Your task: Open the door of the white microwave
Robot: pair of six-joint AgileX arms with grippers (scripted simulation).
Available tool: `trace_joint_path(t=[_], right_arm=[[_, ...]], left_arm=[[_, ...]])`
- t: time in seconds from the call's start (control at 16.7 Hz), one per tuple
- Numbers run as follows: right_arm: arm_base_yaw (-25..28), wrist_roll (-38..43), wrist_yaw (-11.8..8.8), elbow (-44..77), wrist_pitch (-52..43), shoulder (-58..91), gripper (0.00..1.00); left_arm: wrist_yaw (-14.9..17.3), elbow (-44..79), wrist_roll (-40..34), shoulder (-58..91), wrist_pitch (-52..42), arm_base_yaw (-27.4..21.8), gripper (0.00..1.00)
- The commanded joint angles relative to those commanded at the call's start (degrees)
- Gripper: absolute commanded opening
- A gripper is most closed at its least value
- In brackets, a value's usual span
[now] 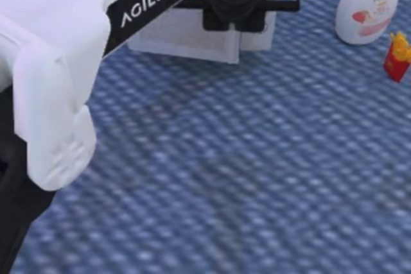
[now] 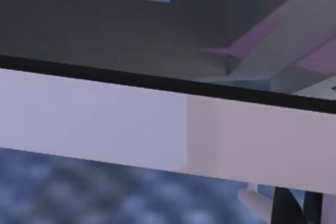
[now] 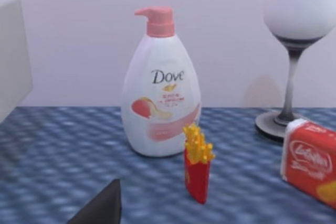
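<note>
The white microwave (image 1: pixel 260 33) stands at the back of the table, left of centre. Its door (image 1: pixel 186 43), a white panel with a grey mesh window, juts slightly forward of the panel on its right, so it looks ajar. My left arm reaches in from the lower left, and my left gripper (image 1: pixel 234 4) sits right over the microwave's top front. In the left wrist view the door (image 2: pixel 105 119) fills the frame as a pale band with a black upper edge, with a dark cavity behind it. My right gripper (image 3: pixel 107 208) is parked off to the right, outside the top view.
A Dove bottle (image 1: pixel 367 4) (image 3: pixel 160 87) and a red fries carton (image 1: pixel 398 57) (image 3: pixel 197 169) stand at the back right. The right wrist view also shows a wine glass (image 3: pixel 294 51) and a red-and-white snack pack (image 3: pixel 310 161). A blue woven cloth (image 1: pixel 257 171) covers the table.
</note>
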Motion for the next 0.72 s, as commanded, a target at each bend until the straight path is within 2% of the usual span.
trace_joint_path(t=[0.72], right_arm=[[0.0, 0.0, 0.0, 0.0, 0.0, 0.0, 1.0]], left_arm=[[0.4, -2.9, 0.9, -1.9, 1.8, 0.0, 0.0]])
